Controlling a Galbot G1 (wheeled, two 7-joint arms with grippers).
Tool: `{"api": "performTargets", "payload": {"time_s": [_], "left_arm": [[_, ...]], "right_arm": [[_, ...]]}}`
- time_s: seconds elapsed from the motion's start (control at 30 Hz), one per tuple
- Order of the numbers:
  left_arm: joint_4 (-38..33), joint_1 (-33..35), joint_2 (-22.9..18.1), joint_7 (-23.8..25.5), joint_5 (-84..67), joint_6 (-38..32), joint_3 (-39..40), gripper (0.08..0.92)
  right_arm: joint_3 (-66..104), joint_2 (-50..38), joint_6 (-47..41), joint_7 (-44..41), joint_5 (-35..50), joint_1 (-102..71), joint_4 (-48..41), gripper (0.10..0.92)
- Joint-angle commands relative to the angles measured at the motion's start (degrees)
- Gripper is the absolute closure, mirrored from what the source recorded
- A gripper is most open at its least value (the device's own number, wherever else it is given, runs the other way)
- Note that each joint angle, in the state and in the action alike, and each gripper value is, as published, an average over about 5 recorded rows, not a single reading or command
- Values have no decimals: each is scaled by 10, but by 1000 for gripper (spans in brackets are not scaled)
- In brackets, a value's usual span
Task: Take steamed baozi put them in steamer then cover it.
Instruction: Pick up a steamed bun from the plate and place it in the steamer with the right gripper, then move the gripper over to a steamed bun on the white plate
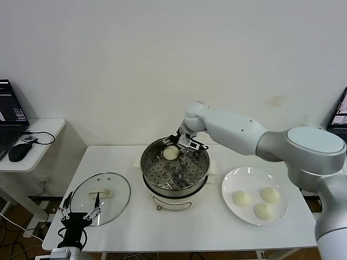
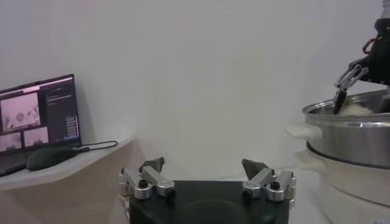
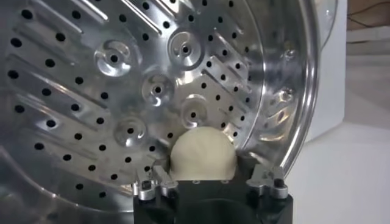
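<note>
The steamer (image 1: 174, 176) stands mid-table, a shiny pot with a perforated tray (image 3: 122, 91) on a cream base. One baozi (image 1: 171, 153) rests on the tray near the far rim. My right gripper (image 1: 178, 150) reaches into the pot, and its open jaws straddle this baozi (image 3: 203, 155) with the fingers spread to either side. Three more baozi (image 1: 264, 211) lie on the white plate (image 1: 230, 181) to the right. My left gripper (image 1: 81, 206) hangs open and empty at the table's front left, just over the near edge of the glass lid (image 1: 111, 203).
A side table (image 1: 46, 130) to the left carries a laptop (image 2: 39, 112) and a mouse (image 1: 20, 152). Another screen (image 1: 341, 114) shows at the right edge. The steamer's side (image 2: 353, 131) rises to the right of my left gripper (image 2: 207, 170).
</note>
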Motion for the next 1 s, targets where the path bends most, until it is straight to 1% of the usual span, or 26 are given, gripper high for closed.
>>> {"api": "performTargets", "payload": {"time_s": [0.03, 0.13, 0.23, 0.3, 0.4, 0.6, 0.7, 0.87, 1.0], "left_arm": [[-1, 1, 0, 0, 0, 1, 0, 177], [-6, 3, 1, 2, 0, 2, 0, 177], [-13, 5, 3, 4, 0, 3, 0, 177], [-18, 5, 3, 5, 0, 5, -1, 177], [-22, 6, 3, 6, 0, 7, 0, 177], [-27, 10, 5, 12, 4, 6, 7, 177], [-31, 9, 5, 14, 5, 8, 11, 177], [-36, 9, 6, 16, 8, 11, 15, 177], [-31, 7, 10, 17, 10, 13, 17, 177]], "right_arm": [[-11, -66, -139, -57, 170, 64, 126, 203], [-17, -133, -256, -77, 245, 97, 215, 203], [-20, -202, -360, -86, 284, 123, 279, 202], [-21, -244, -409, -88, 297, 135, 311, 203], [-22, -308, -457, -92, 302, 146, 360, 203], [-19, -437, -495, -101, 292, 133, 424, 203], [-15, -488, -496, -107, 262, 114, 442, 203], [22, -536, -482, -123, 198, 37, 451, 202], [103, -558, -475, -126, 161, -74, 447, 203]]}}
